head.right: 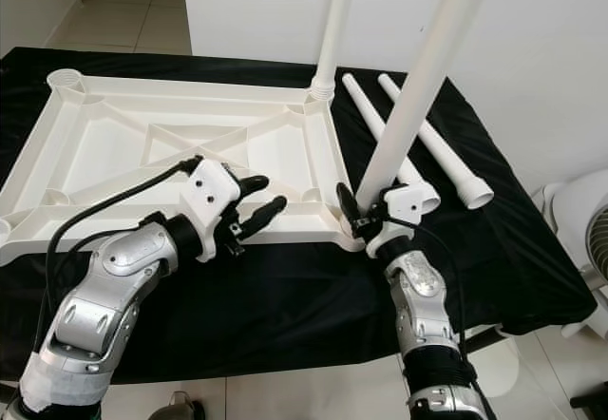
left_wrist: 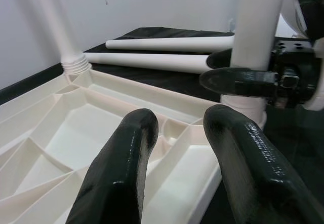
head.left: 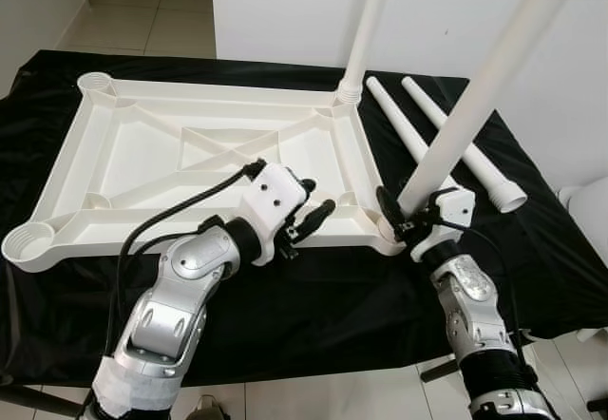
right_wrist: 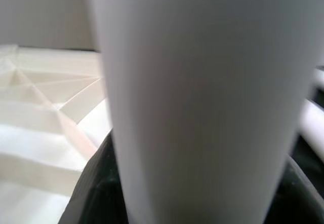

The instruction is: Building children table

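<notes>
Jaws clamped around a white table leg [head.left: 475, 97], the right gripper [head.left: 407, 213] holds that leg near its lower end, where it stands in the near right corner socket of the upturned white tabletop [head.left: 142, 154]; the leg rises tilted, leaning up and to the right out of the head views. In the right wrist view the leg [right_wrist: 202, 97] is a broad pale column between the black fingers [right_wrist: 93, 188], with the ribbed underside of the tabletop [right_wrist: 45, 107] beside it. The left gripper [head.left: 309, 219] has its two fingers apart, closed on nothing, hovering over the near rim of the tabletop just left of the held leg; its wrist view shows both fingers [left_wrist: 121, 173] spread above the rim. A second leg [head.left: 369, 26] stands upright in the far right corner socket. Two more loose legs [head.left: 446, 135] lie side by side on the black cloth [head.left: 332, 306] to the right of the tabletop, the nearer one's near end close to the right gripper. The cloth covers the work surface under everything, and pale floor tiles [head.left: 142, 11] show beyond it
</notes>
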Robot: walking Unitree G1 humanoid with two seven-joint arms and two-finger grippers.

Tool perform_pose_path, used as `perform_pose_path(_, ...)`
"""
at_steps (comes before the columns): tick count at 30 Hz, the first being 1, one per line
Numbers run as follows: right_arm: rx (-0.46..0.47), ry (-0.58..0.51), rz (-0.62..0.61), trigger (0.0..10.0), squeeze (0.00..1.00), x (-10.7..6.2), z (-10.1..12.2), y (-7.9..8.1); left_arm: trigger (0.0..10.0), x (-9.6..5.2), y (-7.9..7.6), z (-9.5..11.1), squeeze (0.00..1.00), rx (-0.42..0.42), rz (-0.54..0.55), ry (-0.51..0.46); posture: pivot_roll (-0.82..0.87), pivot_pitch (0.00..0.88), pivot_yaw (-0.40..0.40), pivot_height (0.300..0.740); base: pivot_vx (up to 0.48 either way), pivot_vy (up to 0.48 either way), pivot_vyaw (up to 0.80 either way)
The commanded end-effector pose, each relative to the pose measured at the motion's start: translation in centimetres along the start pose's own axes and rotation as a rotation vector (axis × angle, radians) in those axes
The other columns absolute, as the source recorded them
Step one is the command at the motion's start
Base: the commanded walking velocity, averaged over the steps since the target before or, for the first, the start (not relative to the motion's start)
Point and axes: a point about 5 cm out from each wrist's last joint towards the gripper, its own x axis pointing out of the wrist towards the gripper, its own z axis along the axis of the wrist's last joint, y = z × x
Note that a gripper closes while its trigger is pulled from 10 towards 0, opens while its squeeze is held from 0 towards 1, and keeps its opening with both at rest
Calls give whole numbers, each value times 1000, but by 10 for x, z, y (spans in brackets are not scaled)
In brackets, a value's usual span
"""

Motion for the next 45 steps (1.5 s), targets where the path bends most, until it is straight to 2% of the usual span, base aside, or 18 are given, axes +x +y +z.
perform_pose_path(1,84,126,-29,10000,0,-19,-29,1,10000,0,2,2,0,-3,56,-4,106,94,-61,740,0,0,0)
perform_pose_path(2,53,113,-43,10000,0,-23,-30,2,10000,-1,1,2,0,-4,54,-4,105,97,-59,740,0,0,0)
perform_pose_path(7,25,111,-49,10000,0,-26,-32,2,10000,0,2,2,0,-3,54,-2,107,98,-56,740,0,0,0)
perform_pose_path(14,34,139,-47,10000,0,-26,-35,3,10000,-1,2,2,0,-4,54,-1,108,96,-55,740,0,0,0)
perform_pose_path(18,0,216,-79,10000,0,-17,-38,1,10000,-1,3,1,0,-2,55,1,111,95,-55,740,0,0,0)
perform_pose_path(22,-2,224,-97,10000,0,-14,-37,0,10000,-1,3,1,0,-1,55,2,111,94,-57,740,0,0,0)
perform_pose_path(25,-33,240,-166,10000,0,-4,-34,2,10000,-1,3,1,0,-1,56,2,112,92,-63,740,0,0,0)
perform_pose_path(26,-35,218,-196,10000,0,3,-30,8,10000,-1,3,1,0,-1,58,1,114,89,-65,740,0,0,0)
perform_pose_path(32,-11,186,-261,10000,0,11,-28,21,10000,0,3,1,0,-1,59,-1,116,82,-70,740,0,0,0)
perform_pose_path(34,-11,178,-336,10000,0,14,-30,28,10000,0,2,1,0,-1,59,-3,116,77,-70,740,0,0,0)
perform_pose_path(37,-11,160,-386,10000,0,16,-30,34,10000,1,2,2,0,0,57,-5,117,75,-69,740,0,0,0)
perform_pose_path(41,-14,153,-400,10000,0,21,-31,43,10000,1,1,2,0,1,49,-5,119,71,-71,740,0,0,0)
perform_pose_path(45,-14,128,-355,10000,0,28,-27,53,10000,1,1,2,0,4,51,-6,124,66,-77,740,0,0,0)
